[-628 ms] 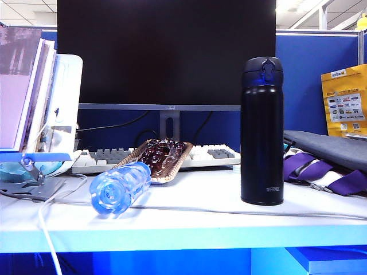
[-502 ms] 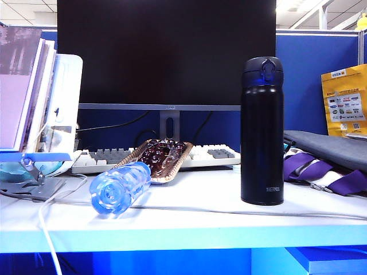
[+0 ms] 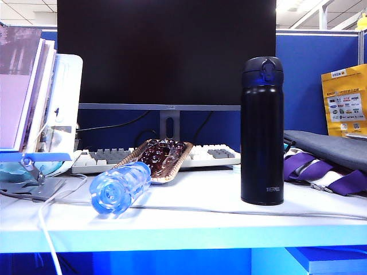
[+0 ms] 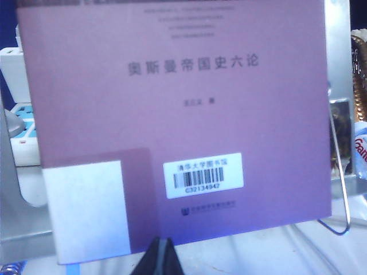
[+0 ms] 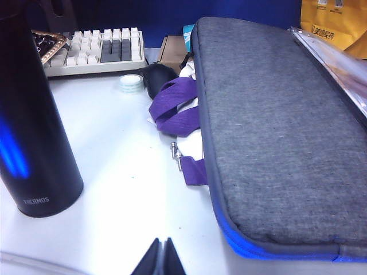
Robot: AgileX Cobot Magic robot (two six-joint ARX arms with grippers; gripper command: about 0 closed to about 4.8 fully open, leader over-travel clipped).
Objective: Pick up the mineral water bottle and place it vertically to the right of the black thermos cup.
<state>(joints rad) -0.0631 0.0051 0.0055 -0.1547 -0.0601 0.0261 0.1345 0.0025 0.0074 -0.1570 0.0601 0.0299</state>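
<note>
A: Purple book (image 4: 172, 114) propped on a wire stand, far left. Left pincer (image 4: 162, 255) low in front of it, tips pressed together, holding nothing.

B: Bottle?

A: Mineral water bottle (image 3: 120, 186) lies on its side on the surface (image 3: 189, 212), base toward the camera, just before the keyboard (image 3: 212, 154). Needs lifting and righting.

B: Cup?

A: Black thermos cup (image 3: 262, 130) upright, well right of the bottle. Right pincer (image 5: 160, 258) near it, tips pinched together, empty. Grey sleeve (image 5: 275, 126) crowds the landing spot; the gap looks narrow.
</note>
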